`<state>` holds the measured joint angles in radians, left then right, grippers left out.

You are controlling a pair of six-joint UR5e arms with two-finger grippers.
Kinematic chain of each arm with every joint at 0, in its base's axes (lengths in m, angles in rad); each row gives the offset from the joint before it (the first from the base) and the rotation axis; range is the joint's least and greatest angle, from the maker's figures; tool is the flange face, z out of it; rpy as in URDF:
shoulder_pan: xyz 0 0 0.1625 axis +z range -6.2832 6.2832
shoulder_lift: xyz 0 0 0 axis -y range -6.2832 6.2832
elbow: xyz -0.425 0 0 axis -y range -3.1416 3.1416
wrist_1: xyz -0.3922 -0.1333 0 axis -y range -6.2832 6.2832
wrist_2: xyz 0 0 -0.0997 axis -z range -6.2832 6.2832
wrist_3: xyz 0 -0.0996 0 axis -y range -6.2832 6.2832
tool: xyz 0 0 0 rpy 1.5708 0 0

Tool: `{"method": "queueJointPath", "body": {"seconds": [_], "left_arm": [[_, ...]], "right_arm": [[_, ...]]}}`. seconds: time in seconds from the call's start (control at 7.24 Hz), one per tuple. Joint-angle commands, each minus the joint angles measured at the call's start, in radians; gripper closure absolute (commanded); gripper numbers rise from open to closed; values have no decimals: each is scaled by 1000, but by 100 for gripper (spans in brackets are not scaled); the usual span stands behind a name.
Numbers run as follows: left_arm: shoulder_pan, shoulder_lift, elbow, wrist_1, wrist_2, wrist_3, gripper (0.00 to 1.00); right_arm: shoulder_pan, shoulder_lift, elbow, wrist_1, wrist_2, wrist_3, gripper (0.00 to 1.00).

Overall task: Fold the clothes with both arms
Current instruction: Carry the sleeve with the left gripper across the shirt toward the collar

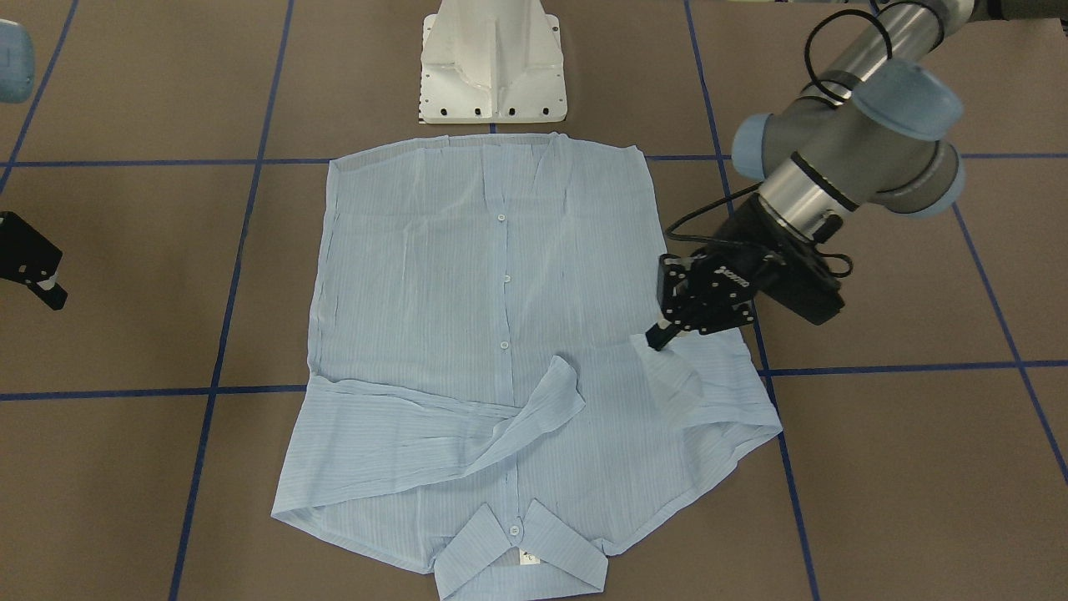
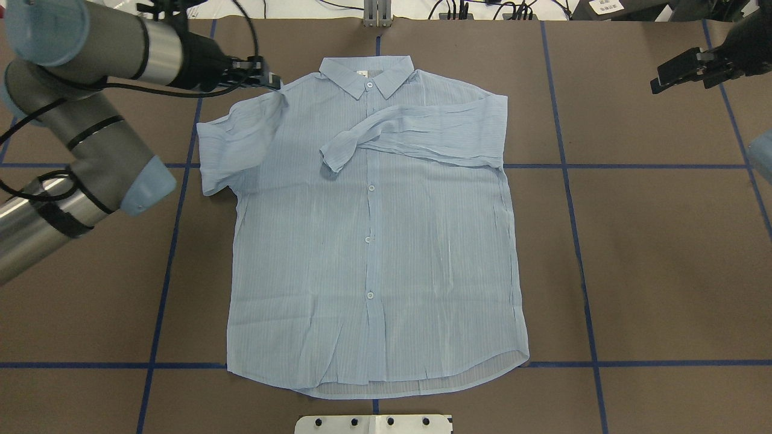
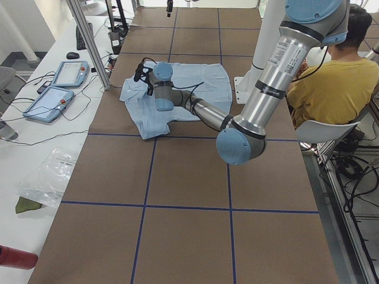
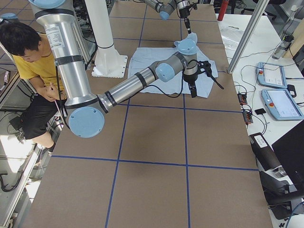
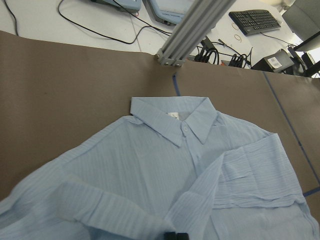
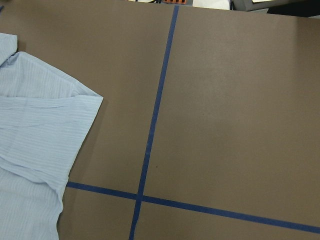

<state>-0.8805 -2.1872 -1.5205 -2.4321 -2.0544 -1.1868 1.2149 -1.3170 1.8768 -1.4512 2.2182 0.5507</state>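
Single shirt [image 2: 374,241] spread flat mid-surface [image 2: 663,241], one sleeve pinched in closed left hand [image 2: 273,82] upper left; second, right hand [image 2: 658,81] well apart upper right, holding nothing, wide open.

Even, bright ceiling light covers the brown counter [image 2: 663,241] without glare. The shirt [image 2: 374,241] casts only a thin, soft shadow along its hem and folded sleeve. The white pedestal [image 1: 492,67] is nearly blown out in the front-facing view. In the left wrist view the nearest cloth and the left claw [image 5: 176,235] are blurred. Hard sunlight patches the floor [image 4: 14,147] in the right side view. Both side views bow at their edges.
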Motion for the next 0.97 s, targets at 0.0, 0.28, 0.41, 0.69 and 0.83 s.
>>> {"method": "queueJointPath", "body": {"seconds": [0.0, 0.28, 0.41, 0.69, 0.83], "left_arm": [[89, -143, 29, 99, 81, -17, 100], [193, -218, 118, 99, 239, -40, 100], [236, -245, 165, 99, 296, -39, 100], [342, -366, 338, 97, 439, -43, 100], [365, -391, 361, 97, 441, -48, 44]], "right_arm": [[0, 4, -2, 0, 0, 2, 0], [0, 4, -4, 0, 0, 2, 0], [-1, 4, -4, 0, -2, 3, 0], [-1, 4, -5, 0, -2, 3, 0], [-1, 4, -7, -2, -2, 5, 0]]}}
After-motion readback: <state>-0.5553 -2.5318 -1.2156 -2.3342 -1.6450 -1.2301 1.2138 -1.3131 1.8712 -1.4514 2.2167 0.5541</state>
